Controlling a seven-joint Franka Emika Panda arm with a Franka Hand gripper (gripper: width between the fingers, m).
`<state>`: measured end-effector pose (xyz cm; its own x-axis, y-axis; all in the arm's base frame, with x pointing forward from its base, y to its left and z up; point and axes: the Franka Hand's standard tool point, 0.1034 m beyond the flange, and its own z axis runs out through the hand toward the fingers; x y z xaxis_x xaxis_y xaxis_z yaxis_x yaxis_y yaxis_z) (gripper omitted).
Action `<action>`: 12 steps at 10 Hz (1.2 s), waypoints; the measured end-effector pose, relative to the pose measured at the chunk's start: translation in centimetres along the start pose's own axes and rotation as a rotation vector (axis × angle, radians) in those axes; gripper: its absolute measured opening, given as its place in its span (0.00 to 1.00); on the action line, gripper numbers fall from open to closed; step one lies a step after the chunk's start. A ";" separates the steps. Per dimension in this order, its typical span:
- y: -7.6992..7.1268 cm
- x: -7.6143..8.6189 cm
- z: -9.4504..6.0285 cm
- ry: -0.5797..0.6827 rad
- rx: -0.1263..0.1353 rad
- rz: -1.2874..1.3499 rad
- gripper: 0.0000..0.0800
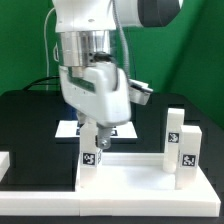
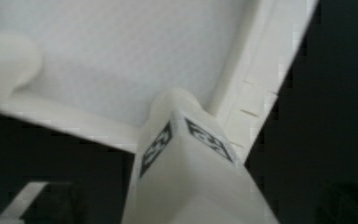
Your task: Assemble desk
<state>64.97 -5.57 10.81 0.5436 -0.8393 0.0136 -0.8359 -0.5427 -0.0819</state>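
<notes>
The desk top (image 1: pixel 135 183), a white tray with a raised rim, lies at the front of the black table. A white leg (image 1: pixel 90 155) with a square tag stands upright at its corner on the exterior view's left. My gripper (image 1: pixel 96 136) hangs straight over this leg, its jaws straddling the leg's upper end. In the wrist view the tagged leg (image 2: pixel 186 150) rises between the jaws with a dark gap on each side, so the gripper (image 2: pixel 194 214) is open and holds nothing. Behind it lies the desk top (image 2: pixel 131 55). Two more legs (image 1: pixel 172 135) (image 1: pixel 188 152) stand upright at the top's right end.
The marker board (image 1: pixel 66 128) lies flat behind the desk top, partly hidden by my arm. A white piece (image 1: pixel 4 160) shows at the exterior view's left edge. Cables hang behind the arm, in front of a green backdrop.
</notes>
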 end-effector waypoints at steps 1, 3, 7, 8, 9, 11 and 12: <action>-0.3 0.0 -0.1 0.007 -0.003 -0.176 0.81; 0.0 0.3 0.0 0.006 -0.005 -0.417 0.81; 0.0 0.3 0.0 0.006 -0.005 -0.396 0.49; 0.2 0.5 0.0 0.006 -0.008 -0.342 0.36; 0.3 0.5 0.0 0.007 -0.008 -0.244 0.36; 0.3 0.6 0.0 0.010 -0.009 -0.037 0.36; 0.4 0.7 0.1 0.008 -0.004 0.136 0.36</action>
<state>65.04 -6.41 10.74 0.4248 -0.9052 0.0109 -0.9021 -0.4242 -0.0791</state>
